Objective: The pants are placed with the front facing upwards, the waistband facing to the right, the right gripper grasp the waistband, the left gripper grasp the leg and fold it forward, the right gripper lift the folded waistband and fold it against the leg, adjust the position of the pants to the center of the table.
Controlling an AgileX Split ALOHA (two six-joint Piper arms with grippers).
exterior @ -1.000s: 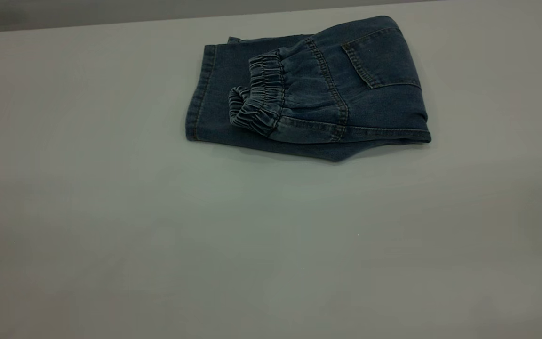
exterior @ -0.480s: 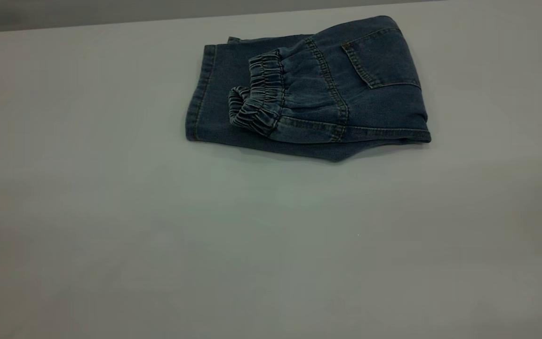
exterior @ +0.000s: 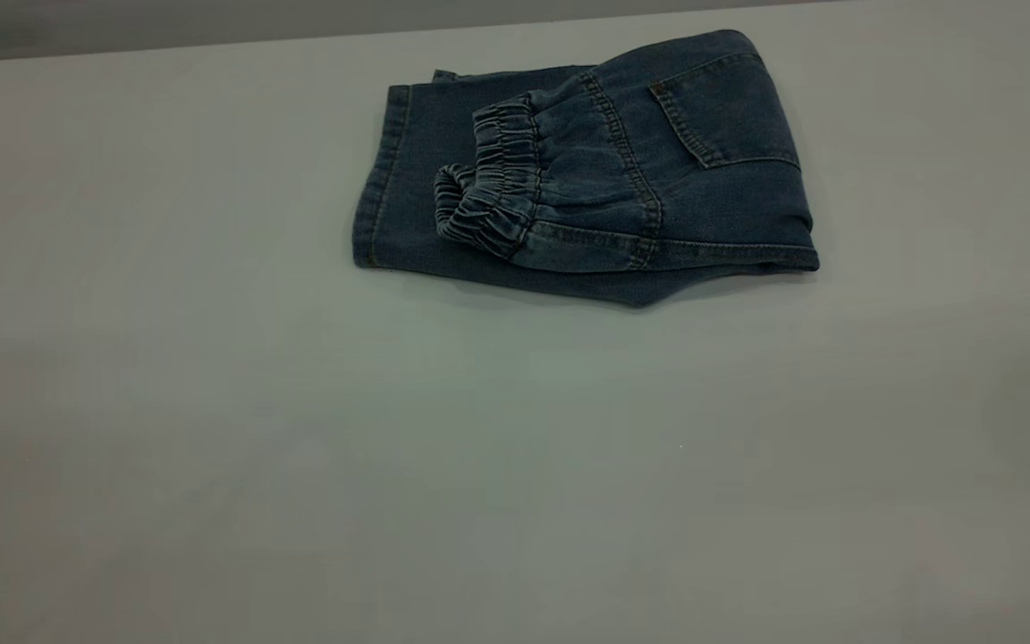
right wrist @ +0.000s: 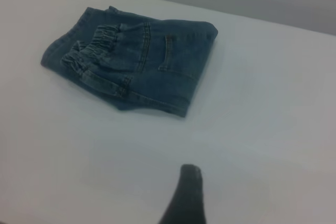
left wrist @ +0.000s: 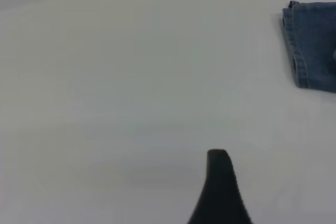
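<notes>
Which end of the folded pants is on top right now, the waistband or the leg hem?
The waistband: its gathered elastic lies folded over on top of the pants, while the flat stitched leg hem sticks out underneath, against the table.
</notes>
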